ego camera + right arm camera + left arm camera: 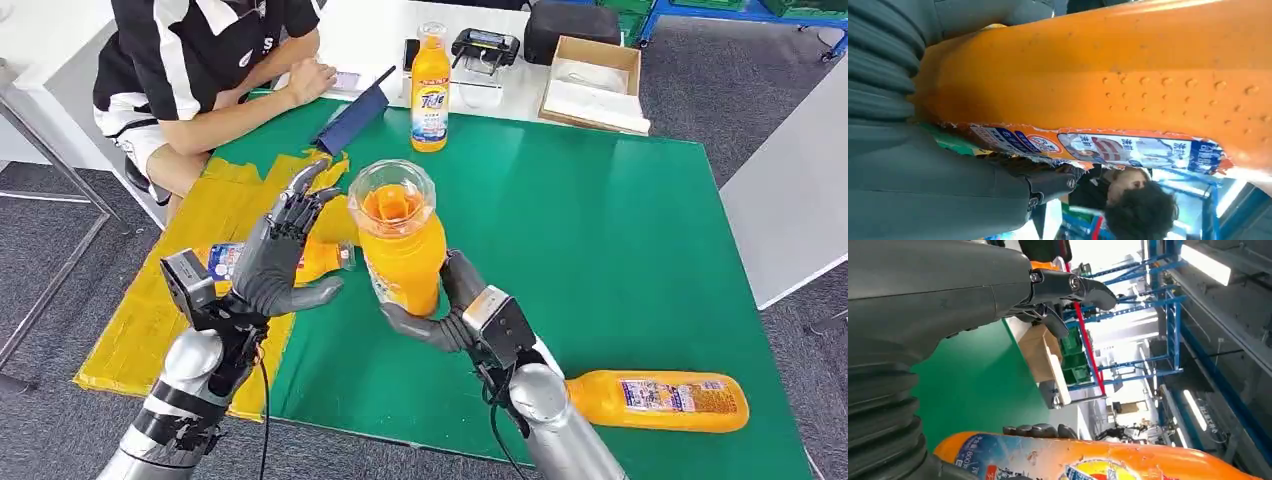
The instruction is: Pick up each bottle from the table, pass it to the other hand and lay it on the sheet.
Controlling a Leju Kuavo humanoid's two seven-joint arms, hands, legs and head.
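My right hand grips an orange bottle with a clear cap, held upright above the green mat; its label and dimpled side show in the right wrist view. My left hand is beside it with its fingers spread and nothing in it, a small gap away; the bottle runs past its fingers in the left wrist view. One orange bottle lies on the yellow sheet, partly behind my left hand. Another lies on the mat near my right arm. A third stands upright at the far edge.
A person sits at the far left corner with a forearm on the table, beside a dark blue folder. A cardboard box and a black device stand beyond the green mat. The table's front edge is close below my arms.
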